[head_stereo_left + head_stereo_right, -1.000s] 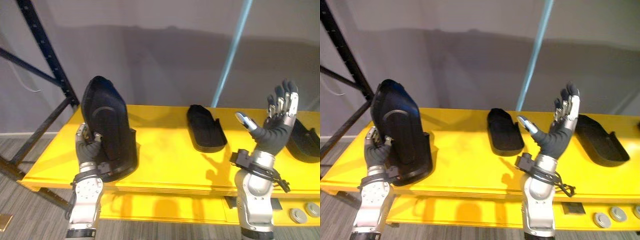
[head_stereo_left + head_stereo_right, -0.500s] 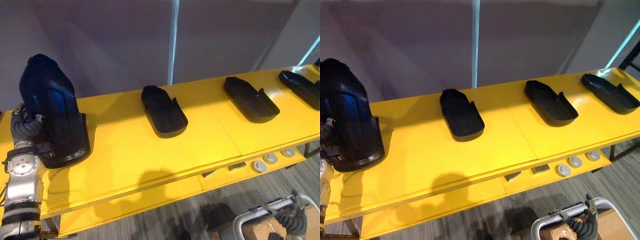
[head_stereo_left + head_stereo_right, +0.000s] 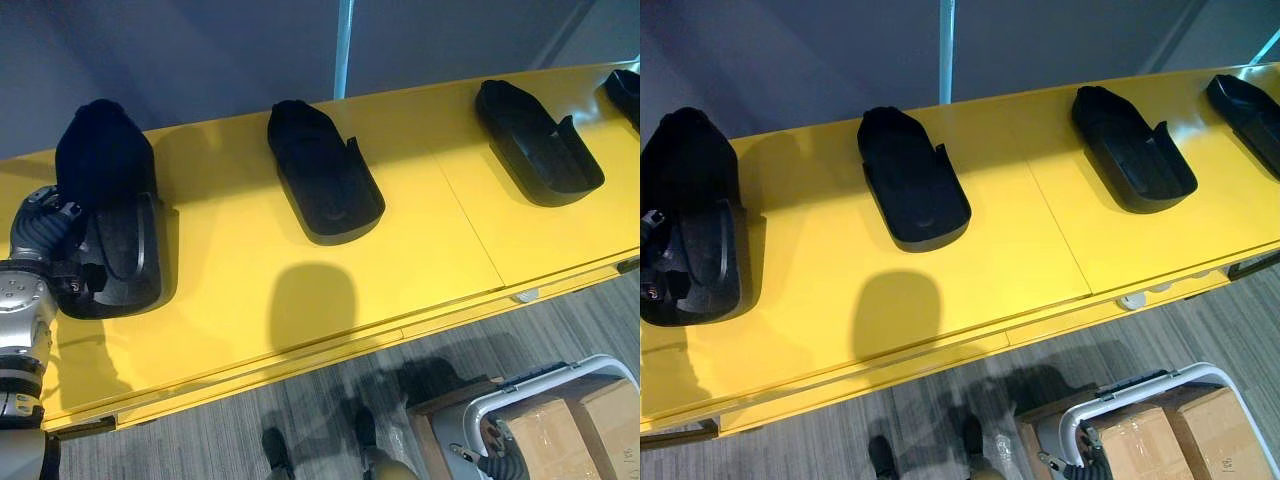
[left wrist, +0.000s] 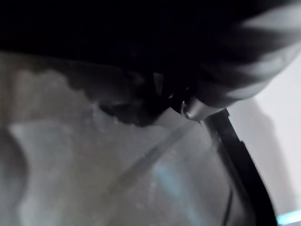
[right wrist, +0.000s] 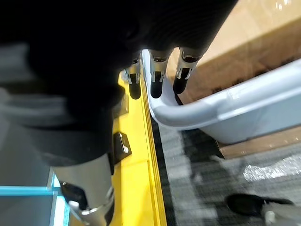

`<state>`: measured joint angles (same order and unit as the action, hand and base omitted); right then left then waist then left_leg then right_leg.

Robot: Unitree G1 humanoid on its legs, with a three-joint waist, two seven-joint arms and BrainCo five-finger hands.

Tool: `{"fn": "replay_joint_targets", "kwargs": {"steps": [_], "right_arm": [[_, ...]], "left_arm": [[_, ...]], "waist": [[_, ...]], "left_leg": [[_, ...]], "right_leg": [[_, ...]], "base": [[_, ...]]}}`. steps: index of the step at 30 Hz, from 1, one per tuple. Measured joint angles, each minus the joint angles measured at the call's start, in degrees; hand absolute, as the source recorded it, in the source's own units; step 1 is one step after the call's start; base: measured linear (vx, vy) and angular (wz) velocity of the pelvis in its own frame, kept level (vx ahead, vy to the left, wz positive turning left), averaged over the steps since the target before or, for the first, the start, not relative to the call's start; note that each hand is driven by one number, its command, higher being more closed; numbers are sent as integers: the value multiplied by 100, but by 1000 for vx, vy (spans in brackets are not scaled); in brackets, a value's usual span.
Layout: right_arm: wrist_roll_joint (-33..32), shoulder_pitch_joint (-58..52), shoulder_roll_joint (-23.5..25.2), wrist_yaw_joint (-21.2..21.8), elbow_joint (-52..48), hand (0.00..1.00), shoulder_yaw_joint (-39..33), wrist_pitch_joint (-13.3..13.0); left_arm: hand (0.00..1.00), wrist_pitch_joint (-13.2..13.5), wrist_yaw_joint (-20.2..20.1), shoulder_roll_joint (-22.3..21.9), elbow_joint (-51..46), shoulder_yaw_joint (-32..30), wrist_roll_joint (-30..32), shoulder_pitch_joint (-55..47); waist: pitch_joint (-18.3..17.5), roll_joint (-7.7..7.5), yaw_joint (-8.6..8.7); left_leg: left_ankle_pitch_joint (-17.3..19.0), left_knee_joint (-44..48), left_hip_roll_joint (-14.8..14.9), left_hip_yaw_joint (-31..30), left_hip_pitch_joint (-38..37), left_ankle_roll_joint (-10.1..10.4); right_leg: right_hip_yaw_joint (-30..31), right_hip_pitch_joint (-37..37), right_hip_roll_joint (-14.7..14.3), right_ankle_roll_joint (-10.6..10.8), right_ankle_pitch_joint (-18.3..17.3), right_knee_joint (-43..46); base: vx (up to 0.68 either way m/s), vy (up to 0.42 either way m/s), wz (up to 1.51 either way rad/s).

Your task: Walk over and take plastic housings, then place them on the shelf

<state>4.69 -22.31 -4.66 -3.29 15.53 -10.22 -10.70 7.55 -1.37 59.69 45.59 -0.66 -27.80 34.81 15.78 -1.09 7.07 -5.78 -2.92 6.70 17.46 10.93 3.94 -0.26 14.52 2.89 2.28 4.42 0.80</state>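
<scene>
A black plastic housing (image 3: 110, 200) lies nearly flat on the yellow shelf (image 3: 230, 290) at its left end. My left hand (image 3: 45, 235) is at the housing's left side, fingers curled on its rim. Three more black housings lie along the shelf: one in the middle (image 3: 325, 175), one further right (image 3: 540, 145), and one at the far right edge (image 3: 625, 95). My right hand (image 5: 155, 75) hangs low beside the shelf's front edge, its fingers straight and holding nothing, their dark tips next to the rim of a white bin (image 5: 211, 108).
The white bin (image 3: 560, 385) stands on the floor at the lower right with cardboard boxes (image 3: 560, 430) in it. A light blue post (image 3: 344, 40) rises behind the shelf. Bare yellow surface lies between the housings.
The camera has swung down and right. The housing in my left hand has gone from upright to nearly flat on the shelf. My right hand dropped from raised to beside the bin.
</scene>
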Motion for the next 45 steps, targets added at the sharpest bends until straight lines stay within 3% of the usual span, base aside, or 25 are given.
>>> {"fn": "replay_joint_targets", "kwargs": {"steps": [5, 6, 12, 22, 28, 32, 33, 35, 37, 38, 39, 41, 43, 45], "right_arm": [[18, 11, -4, 40, 173, 0, 173, -2], [18, 11, -7, 50, 178, 0, 195, -2], [19, 12, -9, 106, 207, 0, 291, -3], [19, 29, -6, 120, 369, 0, 474, -8], [19, 29, -4, 112, 440, 0, 474, -14], [41, 23, 13, 71, 742, 0, 473, -22], [48, 25, 16, 28, 889, 0, 460, -22], [151, 24, 30, -30, 1086, 0, 407, -24], [289, -4, 85, -123, 1426, 0, 164, -25], [291, -2, 88, -136, 1499, 0, 95, -25], [293, -3, 99, -148, 1590, 0, -35, -24], [301, 0, 101, -170, 1713, 0, -148, -25], [410, 7, 151, -180, 1778, 0, -261, -24], [417, 26, 168, -223, 1803, 0, -328, -24]], "left_arm": [[100, -125, -119, 474, 551, 4, 560, 111], [0, -159, -134, 549, 701, 4, 735, 119], [0, -219, -12, 756, 1253, -10, 1353, 282], [0, -215, 146, 834, 1351, -17, 1444, 499], [0, -97, 538, 637, 79, -23, 1133, 621], [0, 326, 1368, 275, -1576, -661, 943, 597], [100, 472, 1722, 54, -2316, -1161, 1056, 470], [100, 587, 2199, -304, -3078, -1684, 1482, 152], [100, 683, 2805, -1093, -4142, -2356, 2198, -766], [100, 694, 2900, -1336, -4371, -2498, 2326, -1029], [100, 729, 3041, -1847, -4768, -2699, 2586, -1553], [100, 799, 3083, -2655, -5304, -2776, 2750, -2341], [100, 921, 2976, -3734, -5926, -2677, 2758, -3331], [100, 953, 2828, -4468, -6203, -2511, 2797, -3980]], "waist": [[80, -42, -16], [81, -43, -16], [119, -112, -38], [168, -206, -27], [206, -278, -41], [206, -278, -110], [205, -275, -139], [189, -258, -154], [-47, -114, -175], [-105, -66, -196], [-167, 15, -258], [-231, 96, -319], [-300, 95, -404], [-314, 99, -493]], "left_leg": [[6, 105, 56, -19, 123, 5], [6, 115, 63, -19, 129, 5], [2, 126, 72, -21, 129, 5], [-3, 127, 72, -31, 134, 2], [-9, 128, 59, -81, 36, -4], [-8, 115, 44, -139, -47, -5], [-13, 95, 40, -156, -89, -10], [-13, 42, 30, -183, -214, -10], [-28, -88, -6, -263, -273, 0], [-30, -113, -17, -280, -278, 0], [-31, -135, -35, -307, -304, 0], [-31, -161, -55, -383, -349, 1], [-30, -189, -59, -452, -377, 3], [-28, -198, -65, -479, -368, 4]], "right_leg": [[-10, 120, -35, -24, -19, 105], [-9, 133, -40, -28, -22, 127], [-6, 150, -47, -32, -24, 170], [-10, 153, -48, -33, -24, 178], [-43, 31, -35, -32, -25, 182], [-84, -73, -21, -17, -49, 179], [-98, -118, -19, -6, -65, 178], [-130, -241, -14, 3, -106, 176], [-213, -289, 11, 8, -184, 178], [-225, -291, 17, 12, -197, 177], [-249, -325, 34, 27, -223, 176], [-347, -407, 56, 33, -261, 174], [-365, -458, 58, 32, -291, 175], [-380, -462, 63, 32, -304, 175]], "base": [[-54, 7, 0], [-62, 12, -1], [-17, 11, 0], [-9, 23, 0], [-24, 33, 4], [-33, 37, 6], [-25, 31, 6], [-9, 30, 10], [41, 44, 19], [86, 53, 16], [61, 33, 16], [64, 38, 23], [28, 25, 17], [-10, 21, 8]]}}
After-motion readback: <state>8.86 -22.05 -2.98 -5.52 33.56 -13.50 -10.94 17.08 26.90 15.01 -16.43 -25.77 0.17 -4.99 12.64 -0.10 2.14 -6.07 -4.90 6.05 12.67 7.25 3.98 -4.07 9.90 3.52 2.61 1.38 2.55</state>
